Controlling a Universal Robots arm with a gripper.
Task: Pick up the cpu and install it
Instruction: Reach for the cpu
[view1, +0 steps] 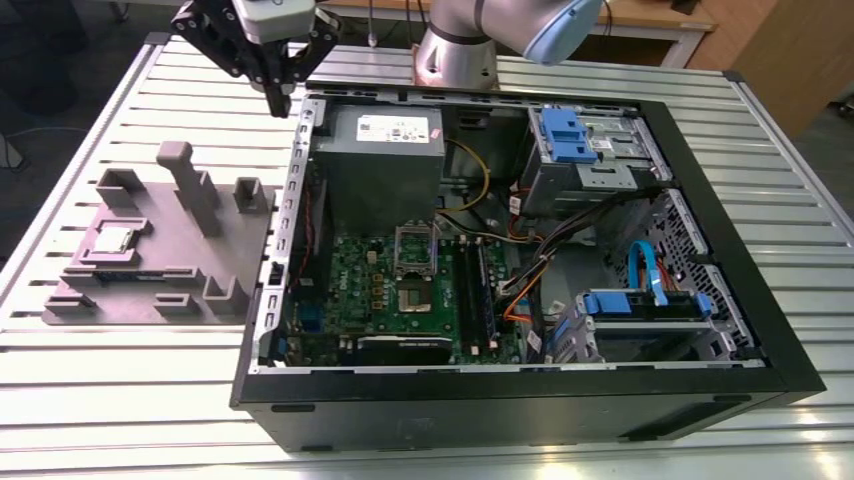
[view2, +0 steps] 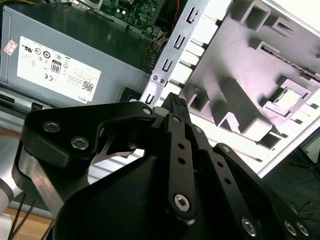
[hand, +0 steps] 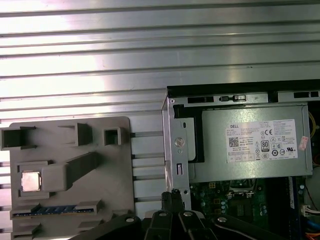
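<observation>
Sitting flat in a shallow square pocket, the cpu (view1: 114, 238) shows its silvery top face-up in the exterior view and in both wrist views (hand: 31, 181) (view2: 287, 99). It looks light, thin and stiff, so weight should be no trouble. The smooth metal lid is likely slippery, and the underside is probably delicate. The sensible hold is a gentle pinch across two opposite edges, keeping the chip level and leaving the faces alone. How much room the pocket walls leave for fingertips I cannot tell.

The pocket belongs to a grey moulded holder (view1: 160, 275) with upright posts, lying on the slatted metal bench (view1: 134, 360) at the exterior view's left. Just beside the holder stands an open computer case (view1: 534, 395). Inside it are a grey power supply (view1: 380, 150) and a green circuit board whose socket (view1: 416, 268) lies uncovered near the middle.

The gripper (view1: 278, 98) hangs above the bench at the case's far corner, close to the power supply and well apart from the cpu. Its fingertips are pressed together with nothing between them, which also shows in both wrist views.
</observation>
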